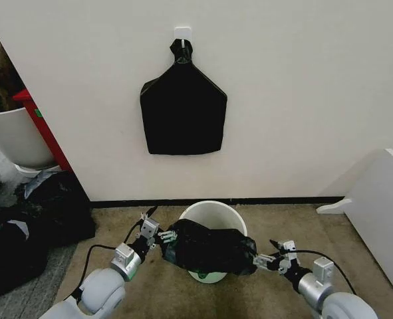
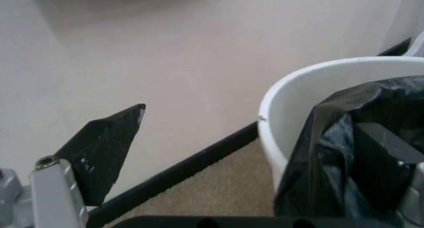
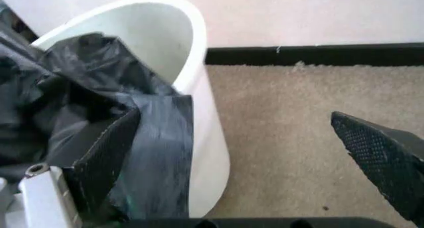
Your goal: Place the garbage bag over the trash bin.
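Note:
The trash bin (image 1: 213, 211) is a small round white bucket standing on the carpet close to the wall. The glossy black garbage bag (image 1: 213, 249) lies draped across the bin's near half, with the far part of the rim bare. My left gripper (image 1: 161, 227) is at the bag's left edge and stands open. In the left wrist view one finger (image 2: 103, 151) is out in the air and the other sits against the bag (image 2: 344, 158) at the bin's rim (image 2: 311, 79). My right gripper (image 1: 266, 253) is open at the bag's right edge, one finger (image 3: 103, 161) against the film (image 3: 156, 153).
A flat black bag (image 1: 183, 109) with a knotted top hangs from a wall hook above the bin. At the left stand a white planter pot (image 1: 13, 136) and bulky black sacks (image 1: 33, 219). A white panel (image 1: 382, 209) leans at the right.

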{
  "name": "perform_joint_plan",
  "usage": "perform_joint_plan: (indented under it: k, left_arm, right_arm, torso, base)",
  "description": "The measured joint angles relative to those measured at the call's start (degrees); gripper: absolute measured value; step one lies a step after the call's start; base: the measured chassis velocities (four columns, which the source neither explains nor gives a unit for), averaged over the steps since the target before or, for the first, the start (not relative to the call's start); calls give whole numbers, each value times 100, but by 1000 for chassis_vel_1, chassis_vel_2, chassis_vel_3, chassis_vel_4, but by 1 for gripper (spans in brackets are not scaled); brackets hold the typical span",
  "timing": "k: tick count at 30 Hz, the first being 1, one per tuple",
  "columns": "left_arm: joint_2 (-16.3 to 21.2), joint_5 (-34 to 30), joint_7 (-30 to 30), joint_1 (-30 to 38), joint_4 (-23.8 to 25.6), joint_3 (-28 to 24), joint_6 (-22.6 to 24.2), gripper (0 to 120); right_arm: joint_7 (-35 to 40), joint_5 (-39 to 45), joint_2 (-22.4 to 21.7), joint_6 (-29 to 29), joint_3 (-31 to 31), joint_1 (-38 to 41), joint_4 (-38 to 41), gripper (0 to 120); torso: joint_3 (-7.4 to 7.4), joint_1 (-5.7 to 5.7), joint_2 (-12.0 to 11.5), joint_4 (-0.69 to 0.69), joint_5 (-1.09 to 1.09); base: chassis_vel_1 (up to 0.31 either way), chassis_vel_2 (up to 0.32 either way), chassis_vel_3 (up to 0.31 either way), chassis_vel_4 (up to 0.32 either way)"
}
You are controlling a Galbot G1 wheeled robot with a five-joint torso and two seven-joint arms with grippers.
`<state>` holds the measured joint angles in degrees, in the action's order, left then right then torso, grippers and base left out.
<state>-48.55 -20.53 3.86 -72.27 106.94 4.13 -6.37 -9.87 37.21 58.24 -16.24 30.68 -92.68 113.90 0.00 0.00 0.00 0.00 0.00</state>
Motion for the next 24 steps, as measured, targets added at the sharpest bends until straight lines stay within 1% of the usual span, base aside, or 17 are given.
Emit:
perform_joint_plan:
  k: [6, 12, 15, 18, 21, 24]
  left_arm:
    - [37, -109, -19, 172, -71, 8, -3, 100]
    - [65, -174, -70, 250, -131, 22, -2, 100]
    - [76, -174, -92, 250, -121, 29, 9, 100]
    - [65, -169, -99, 216, -89, 30, 20, 100]
    - [51, -147, -104, 179, -86, 25, 22, 100]
    - [47, -136, -107, 177, -89, 17, 21, 100]
  right_arm:
    - [-7, 37, -62, 40, -7, 286, -309, 100]
    - [-50, 37, -30, 112, 6, 391, -535, 100]
    - [-36, 136, 4, 125, 95, 266, -392, 100]
    - [-41, 438, 20, 51, 246, -112, 149, 100]
    - [6, 507, 54, -101, 127, -339, 557, 100]
    - [32, 371, 125, -127, -3, -307, 565, 100]
  torso:
    - [0, 0, 0, 0, 0]
    - [1, 0, 0, 0, 1]
    - [0, 0, 0, 1, 2]
    - [0, 0, 0, -2, -2]
    - [0, 0, 0, -1, -2]
    - [0, 0, 0, 0, 0]
  base:
    - [0, 0, 0, 0]
    - [0, 0, 0, 0]
    - [0, 0, 0, 0]
    - [0, 0, 0, 0]
    - [0, 0, 0, 0]
    - [0, 0, 0, 0]
